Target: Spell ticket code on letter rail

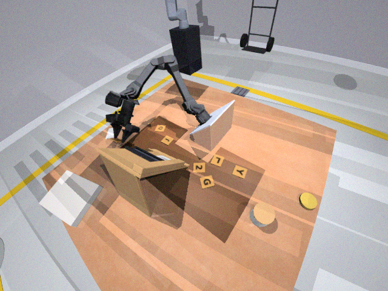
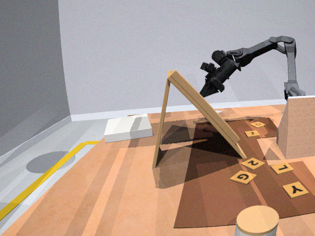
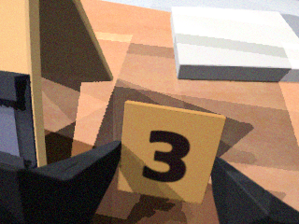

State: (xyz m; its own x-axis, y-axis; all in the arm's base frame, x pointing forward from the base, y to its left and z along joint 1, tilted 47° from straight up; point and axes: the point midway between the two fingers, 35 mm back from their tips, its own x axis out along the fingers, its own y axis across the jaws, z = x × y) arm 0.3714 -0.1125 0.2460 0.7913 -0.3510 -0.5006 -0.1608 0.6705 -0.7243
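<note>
The orange wooden counter top (image 1: pixel 219 225) takes up most of the top view. Near its middle stands the tan wooden A-frame board (image 1: pixel 137 175), sloped face toward 12 o'clock, with the dark letter rail (image 1: pixel 142 153) along that face. At 1 o'clock from it sits a tan wedge-shaped block with a white sloped face (image 1: pixel 216 125), and at 8 o'clock a flat white box (image 1: pixel 67 197).

The dark grey arm (image 1: pixel 147 73) reaches to about 10 o'clock of the board. Its black parallel-jaw gripper (image 3: pixel 163 182) is clamped on the yellow square tile marked 3 (image 3: pixel 170 151), held off the counter just beside the board's edge.

Loose yellow tiles lie on the counter: 2 (image 1: pixel 199 167), G (image 1: pixel 207 182), L (image 1: pixel 217 160) and Y (image 1: pixel 239 171) at 3 o'clock.
</note>
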